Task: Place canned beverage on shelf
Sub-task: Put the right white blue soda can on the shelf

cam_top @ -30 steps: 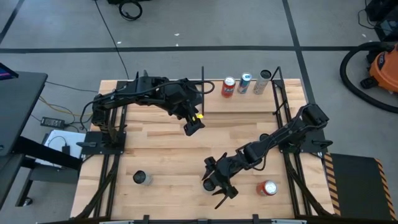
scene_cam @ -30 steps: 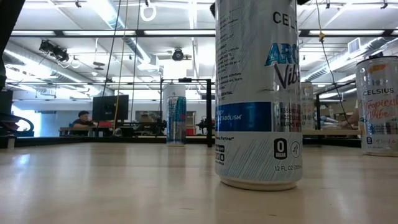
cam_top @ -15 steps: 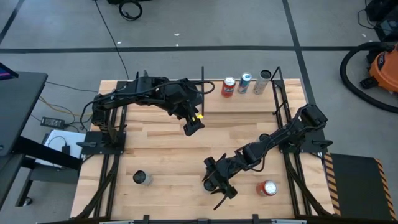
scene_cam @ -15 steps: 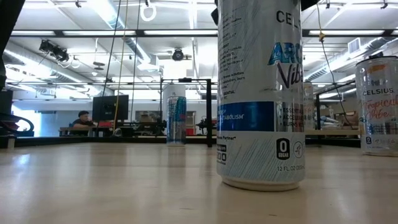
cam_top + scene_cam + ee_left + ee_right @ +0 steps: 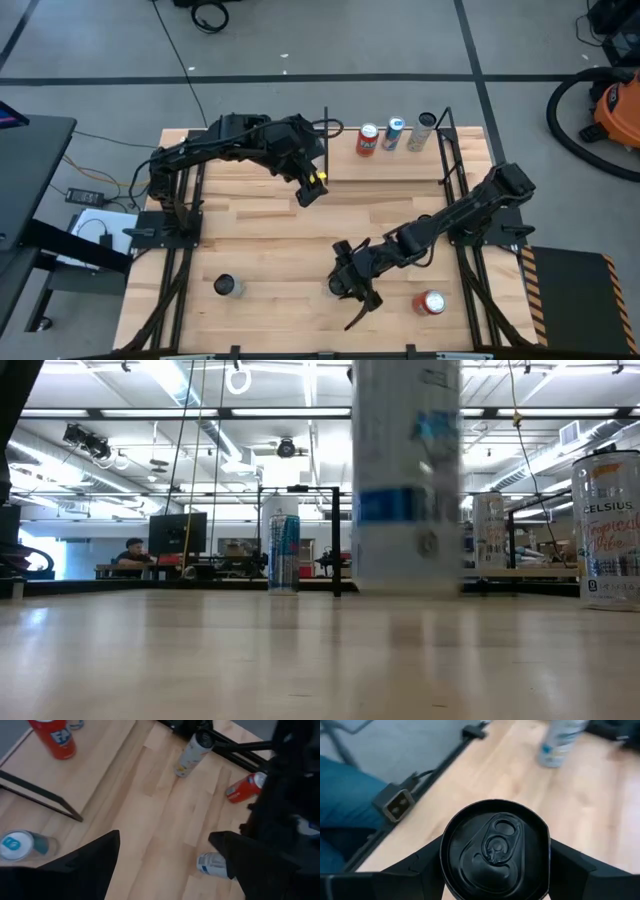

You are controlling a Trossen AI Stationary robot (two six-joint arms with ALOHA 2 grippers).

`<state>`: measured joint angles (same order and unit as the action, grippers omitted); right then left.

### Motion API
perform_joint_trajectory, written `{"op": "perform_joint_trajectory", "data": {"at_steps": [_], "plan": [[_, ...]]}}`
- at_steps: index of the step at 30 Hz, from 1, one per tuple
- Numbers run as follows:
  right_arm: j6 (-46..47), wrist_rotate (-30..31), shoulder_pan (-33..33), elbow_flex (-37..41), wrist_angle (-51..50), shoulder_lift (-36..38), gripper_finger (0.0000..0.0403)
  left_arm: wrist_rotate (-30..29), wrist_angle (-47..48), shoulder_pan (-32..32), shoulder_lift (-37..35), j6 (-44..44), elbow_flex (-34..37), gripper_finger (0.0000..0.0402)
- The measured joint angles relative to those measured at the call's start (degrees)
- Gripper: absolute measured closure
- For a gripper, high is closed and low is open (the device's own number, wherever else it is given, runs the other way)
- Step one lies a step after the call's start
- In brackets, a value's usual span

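The canned beverage is a white and blue can with a black top. It hangs upright above the table, and my right gripper is shut on it near the table's front middle. The shelf, a pale panel edged by black rods, lies at the far right of middle and carries three standing cans, one of them red. My left gripper hovers open and empty above the table's middle, just left of the shelf. My right gripper pinches the can between its two fingers, one on each side of the upper wall just below the top rim. The fingers come slanting down from the table's right side. The can stays upright, its bottom lifted clear of the table.
A dark-topped can stands near the front left. A red can sits near the front right, close to my right gripper. Bare wood lies between my right gripper and the shelf, below my left gripper. Black arm frames run along both side edges.
My right gripper has risen with the white and blue can. The can stood on the table a second ago and now hangs clear of it, still upright.
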<state>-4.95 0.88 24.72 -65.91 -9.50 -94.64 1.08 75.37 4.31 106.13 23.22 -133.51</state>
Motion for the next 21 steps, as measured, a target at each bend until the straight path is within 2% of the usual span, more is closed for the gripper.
{"op": "perform_joint_trajectory", "data": {"at_steps": [4, 9, 16, 21], "plan": [[-1.23, 2.57, -1.87, -1.99, -6.07, 2.99, 0.0139, 0.02, -0.08, 2.33, 0.0, -1.26, 0.0, 0.0044], [-2.64, 4.87, -5.92, -3.96, -8.54, 7.48, 0.0139, 0.0, -0.09, 5.8, 0.0, -4.64, 0.0, 0.0044], [-3.28, 13.08, -14.43, -5.37, -12.62, 13.56, 0.0139, 0.04, -0.08, 11.16, 0.0, -9.81, 0.0, 0.0044], [-4.27, 14.29, -22.88, -5.44, -13.59, 17.06, 0.0139, 0.05, -0.06, 15.22, 0.0, -12.19, 0.0, 0.0044]]}}
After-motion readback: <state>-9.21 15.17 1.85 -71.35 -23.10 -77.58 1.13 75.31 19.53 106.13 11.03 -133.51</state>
